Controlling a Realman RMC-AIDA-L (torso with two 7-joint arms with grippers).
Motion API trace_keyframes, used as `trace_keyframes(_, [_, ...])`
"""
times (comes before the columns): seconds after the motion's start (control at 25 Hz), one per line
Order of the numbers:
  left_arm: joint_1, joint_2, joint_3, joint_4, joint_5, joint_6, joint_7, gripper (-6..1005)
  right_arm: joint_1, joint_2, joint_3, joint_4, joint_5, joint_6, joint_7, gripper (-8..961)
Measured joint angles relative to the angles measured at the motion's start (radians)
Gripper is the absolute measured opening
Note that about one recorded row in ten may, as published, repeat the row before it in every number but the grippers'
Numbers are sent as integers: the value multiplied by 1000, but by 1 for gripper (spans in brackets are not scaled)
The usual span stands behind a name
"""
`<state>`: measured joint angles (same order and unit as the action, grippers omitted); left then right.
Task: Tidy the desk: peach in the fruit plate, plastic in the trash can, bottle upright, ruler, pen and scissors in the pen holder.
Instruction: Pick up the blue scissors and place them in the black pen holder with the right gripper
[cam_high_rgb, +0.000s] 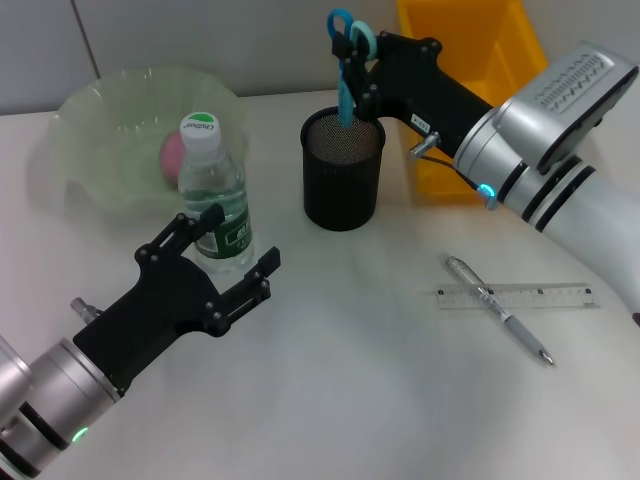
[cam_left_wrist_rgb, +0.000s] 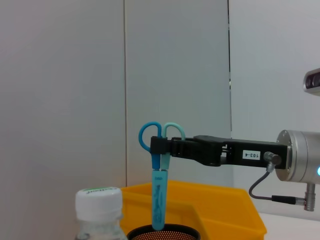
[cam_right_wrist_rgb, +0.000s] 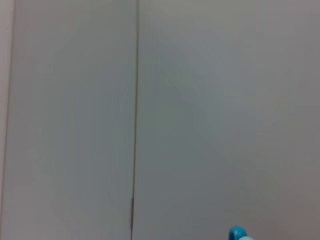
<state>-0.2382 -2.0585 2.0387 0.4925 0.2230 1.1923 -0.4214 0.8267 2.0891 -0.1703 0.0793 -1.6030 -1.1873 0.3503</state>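
**Scissors at holder's mouth**

Head view: right gripper (cam_high_rgb: 352, 62) pinches scissors (cam_high_rgb: 346, 70) above holder (cam_high_rgb: 343, 168), tips inside. Left gripper (cam_high_rgb: 222, 262), fingers spread, near holder beside upright bottle (cam_high_rgb: 214, 193). Risk: an off-vertical release could tip the scissors over the rim.

Left wrist view: shows scissors hanging vertical.

Right wrist view: only a handle loop.

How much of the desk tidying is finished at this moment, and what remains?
Done: the peach lies in the fruit plate and the bottle stands upright by the open left gripper. In hand: the right gripper lowers the scissors into the pen holder. Left: the pen and ruler on the table.
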Motion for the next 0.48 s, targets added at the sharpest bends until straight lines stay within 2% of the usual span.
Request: trace_keyframes(0.48, [-10,-1,0,-3,2,-1,1,798,-5,0,10,12,2,33,-7,194])
